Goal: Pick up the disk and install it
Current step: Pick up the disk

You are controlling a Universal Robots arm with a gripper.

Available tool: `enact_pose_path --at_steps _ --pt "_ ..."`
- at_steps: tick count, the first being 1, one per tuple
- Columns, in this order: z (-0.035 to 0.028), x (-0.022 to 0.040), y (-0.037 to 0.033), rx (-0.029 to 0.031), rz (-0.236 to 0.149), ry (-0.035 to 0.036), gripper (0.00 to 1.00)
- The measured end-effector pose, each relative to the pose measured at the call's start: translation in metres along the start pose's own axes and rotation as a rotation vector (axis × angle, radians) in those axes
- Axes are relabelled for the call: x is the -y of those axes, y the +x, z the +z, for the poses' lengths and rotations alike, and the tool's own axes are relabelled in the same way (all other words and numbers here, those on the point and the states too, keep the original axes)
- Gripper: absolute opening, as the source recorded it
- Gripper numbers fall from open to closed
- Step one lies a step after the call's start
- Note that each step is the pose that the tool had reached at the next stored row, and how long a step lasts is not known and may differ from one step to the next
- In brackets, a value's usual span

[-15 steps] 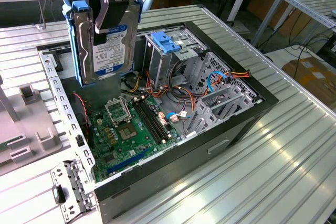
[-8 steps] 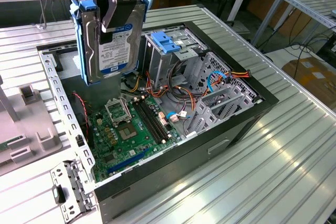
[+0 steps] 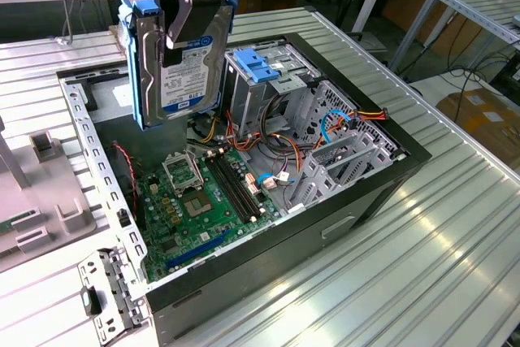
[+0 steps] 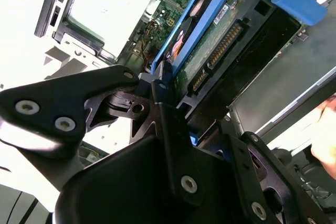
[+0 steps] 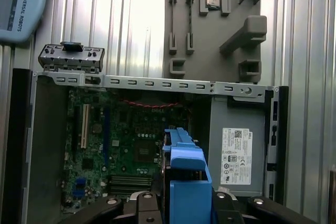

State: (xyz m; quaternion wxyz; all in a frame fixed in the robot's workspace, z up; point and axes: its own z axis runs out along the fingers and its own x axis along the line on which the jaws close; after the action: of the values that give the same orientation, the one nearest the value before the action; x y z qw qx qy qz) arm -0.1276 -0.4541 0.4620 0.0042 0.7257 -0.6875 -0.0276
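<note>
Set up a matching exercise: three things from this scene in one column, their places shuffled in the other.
Things:
1. disk
2. motherboard
3. grey fixture plate

Places:
A. on the table, outside the case
B. held upright in the tool, above the open case
C. lying flat inside the case

Pairs: 1-B, 2-C, 3-A.

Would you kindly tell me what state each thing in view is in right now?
Disk: held upright over the computer case, not yet installed.
Gripper: shut on the disk.
Computer case: lying on its side, side panel off, circuit board exposed.
Grey holder plate: lying flat on the table beside the case.
</note>
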Motion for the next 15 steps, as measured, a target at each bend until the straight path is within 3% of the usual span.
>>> enact_pose_path --at_steps 15 --pt "-0.0006 0.0146 0.0008 -0.0001 0.0 0.0 0.37"
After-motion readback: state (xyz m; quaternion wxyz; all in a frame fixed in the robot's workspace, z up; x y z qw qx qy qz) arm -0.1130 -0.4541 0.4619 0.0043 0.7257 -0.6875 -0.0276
